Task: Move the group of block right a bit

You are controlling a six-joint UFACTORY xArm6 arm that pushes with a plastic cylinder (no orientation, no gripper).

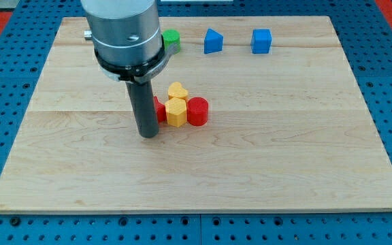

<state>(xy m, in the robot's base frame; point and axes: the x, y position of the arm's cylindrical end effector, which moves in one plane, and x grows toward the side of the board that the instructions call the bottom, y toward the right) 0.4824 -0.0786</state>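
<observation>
Our tip touches one partly hidden red block. Grouped: two yellow, two red. Apart: two blue, one green. We carry no fingers.

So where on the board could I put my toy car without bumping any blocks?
The view's whole bottom strip of the wooden board is bare, as is the right side beyond the red cylinder. It is crowded mid-board, where my tip sits left of the red block, yellow hexagon and yellow heart.
</observation>
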